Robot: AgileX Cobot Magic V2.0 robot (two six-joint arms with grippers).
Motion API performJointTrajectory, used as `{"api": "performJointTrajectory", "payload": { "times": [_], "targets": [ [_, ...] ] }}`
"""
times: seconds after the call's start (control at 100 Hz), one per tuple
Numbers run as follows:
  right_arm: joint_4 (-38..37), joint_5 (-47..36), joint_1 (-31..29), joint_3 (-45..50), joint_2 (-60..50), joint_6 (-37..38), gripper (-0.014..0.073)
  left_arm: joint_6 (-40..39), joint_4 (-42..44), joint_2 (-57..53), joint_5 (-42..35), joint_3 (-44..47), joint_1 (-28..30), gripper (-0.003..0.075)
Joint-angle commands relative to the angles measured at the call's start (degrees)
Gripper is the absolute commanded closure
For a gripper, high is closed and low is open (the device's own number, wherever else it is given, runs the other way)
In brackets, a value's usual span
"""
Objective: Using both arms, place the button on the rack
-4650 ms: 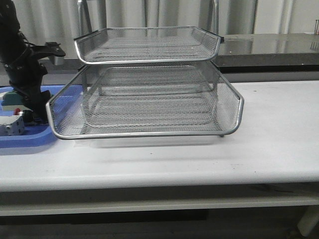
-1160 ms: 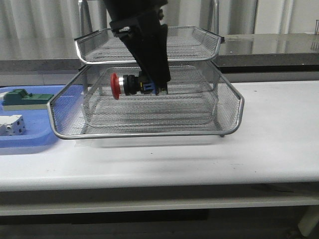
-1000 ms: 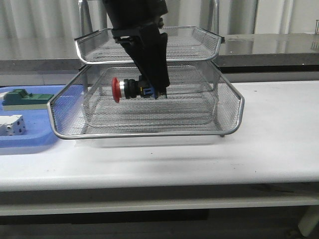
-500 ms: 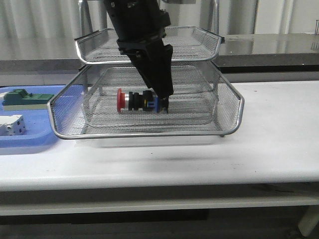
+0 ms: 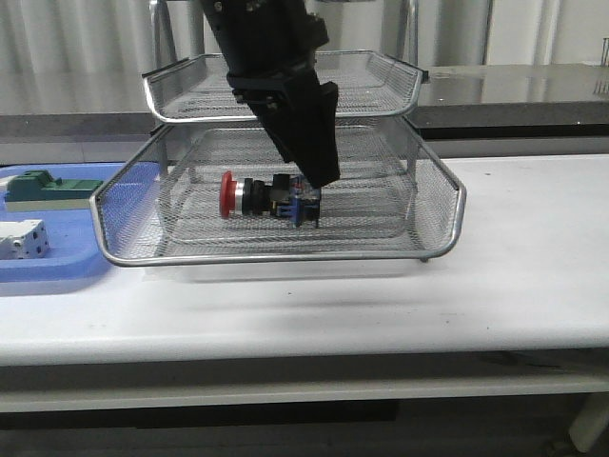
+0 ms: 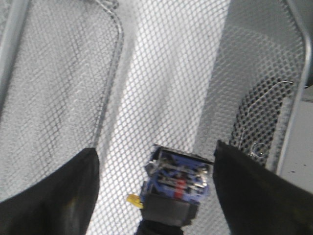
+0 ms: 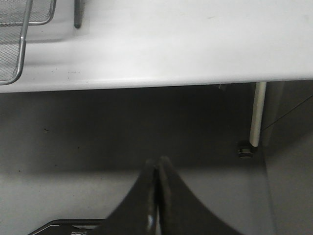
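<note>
The button (image 5: 266,198) lies on its side on the mesh floor of the rack's (image 5: 285,255) bottom tray, red cap to the left and blue end block to the right. My left gripper (image 5: 319,181) hangs just above the blue end. In the left wrist view the left gripper (image 6: 154,149) is open, its fingers (image 6: 54,196) standing wide on either side of the button (image 6: 177,178) without touching it. My right gripper (image 7: 157,160) is shut and empty, held well above the height of the table top, away from the rack (image 7: 14,49).
A flat blue tray (image 5: 52,268) at the left holds a green block (image 5: 52,187) and a white boxy part (image 5: 21,240). The rack's upper tray (image 5: 285,112) sits close above the left arm's reach. A table leg (image 7: 257,115) shows in the right wrist view.
The left arm carried the button from the blue tray into the bottom tray, lowered it to the mesh, and opened its fingers; the button now rests free, slightly tilted.
</note>
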Motion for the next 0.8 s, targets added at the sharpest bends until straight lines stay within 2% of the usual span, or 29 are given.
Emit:
{"api": "performJointTrajectory", "payload": {
  "times": [0.0,0.23,0.38,0.51,0.79],
  "targets": [
    [-0.9,-3.3,-0.4,-2.0,0.2,-0.3,0.0664,-0.6,-2.7,-5.5,0.4,-1.7,-0.4,0.0236],
    [-0.9,-3.3,-0.4,-2.0,0.2,-0.3,0.0664,-3.5,-1.9,-10.8,4.3,-1.7,0.2,0.0236],
    [-0.9,-3.3,-0.4,-2.0,0.2,-0.3,0.0664,-6.2,-1.6,-14.9,3.7,-1.7,3.2,0.0237],
    [-0.9,-3.3,-0.4,-2.0,0.2,-0.3,0.0664,-8.9,-3.5,-18.4,2.8,-1.7,8.7,0.0237],
    [-0.9,-3.3,-0.4,-2.0,0.2,-0.3,0.0664,-8.8,-15.9,-24.2,0.0,0.9,23.3,0.024]
  ]
}}
